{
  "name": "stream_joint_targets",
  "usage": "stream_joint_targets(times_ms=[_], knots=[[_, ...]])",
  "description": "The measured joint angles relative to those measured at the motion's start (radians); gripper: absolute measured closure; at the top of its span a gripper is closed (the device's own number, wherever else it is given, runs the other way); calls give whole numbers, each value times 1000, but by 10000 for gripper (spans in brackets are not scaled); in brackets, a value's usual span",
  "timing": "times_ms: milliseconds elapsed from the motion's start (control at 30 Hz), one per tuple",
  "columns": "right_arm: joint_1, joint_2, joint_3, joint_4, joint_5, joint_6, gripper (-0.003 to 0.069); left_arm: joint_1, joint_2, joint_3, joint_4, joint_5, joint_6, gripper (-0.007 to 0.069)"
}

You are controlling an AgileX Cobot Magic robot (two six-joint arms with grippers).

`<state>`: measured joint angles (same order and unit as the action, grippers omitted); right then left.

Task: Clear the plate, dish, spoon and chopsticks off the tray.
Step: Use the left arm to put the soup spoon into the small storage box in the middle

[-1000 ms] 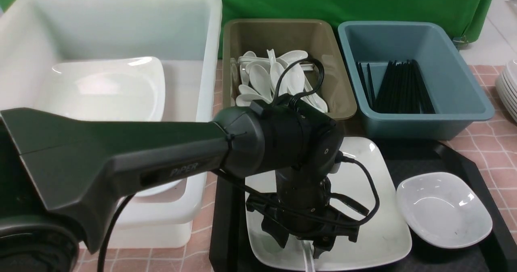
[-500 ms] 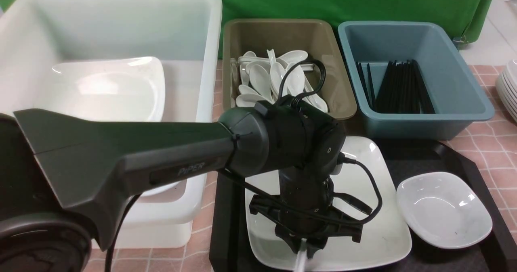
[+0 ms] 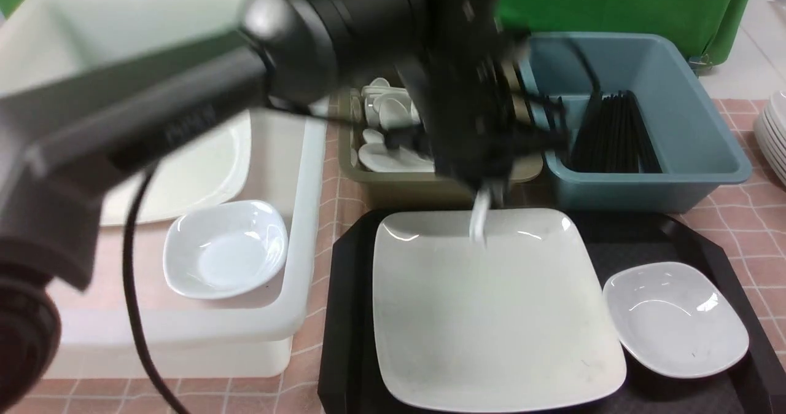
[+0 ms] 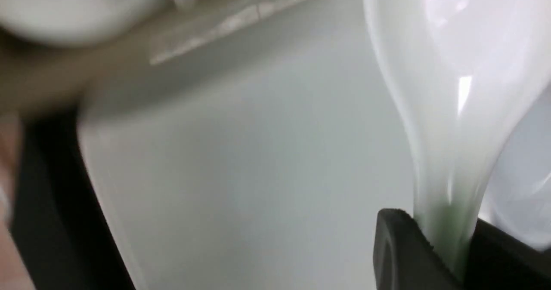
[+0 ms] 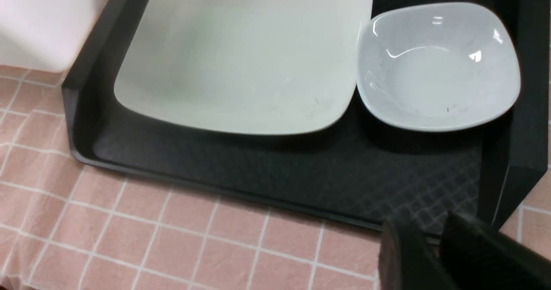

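Left wrist view | left fingers [image 4: 396,247] clamped on spoon [image 4: 447,109] handle | its bowl above plate [image 4: 258,174]

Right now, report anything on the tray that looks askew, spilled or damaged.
Nothing is spilled or broken. The plate and dish lie flat on the tray. Only oddities: a small dark speck inside the dish, and the spoon dangling from the left gripper above the plate's far edge.
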<state>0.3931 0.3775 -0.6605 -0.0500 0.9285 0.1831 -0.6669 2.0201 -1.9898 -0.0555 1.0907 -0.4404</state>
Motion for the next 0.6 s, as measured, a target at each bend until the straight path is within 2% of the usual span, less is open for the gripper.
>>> stream_joint_targets(times_ms=[233, 467, 600], knots=[[0, 0, 0, 0, 0, 0, 462, 146, 109, -198, 0, -59, 32, 545], [0, 0, 0, 0, -1, 0, 460, 176, 210, -227, 1, -135, 89, 518], [0, 0, 0, 0, -1, 0, 460, 176, 253, -227, 1, -149, 118, 398]])
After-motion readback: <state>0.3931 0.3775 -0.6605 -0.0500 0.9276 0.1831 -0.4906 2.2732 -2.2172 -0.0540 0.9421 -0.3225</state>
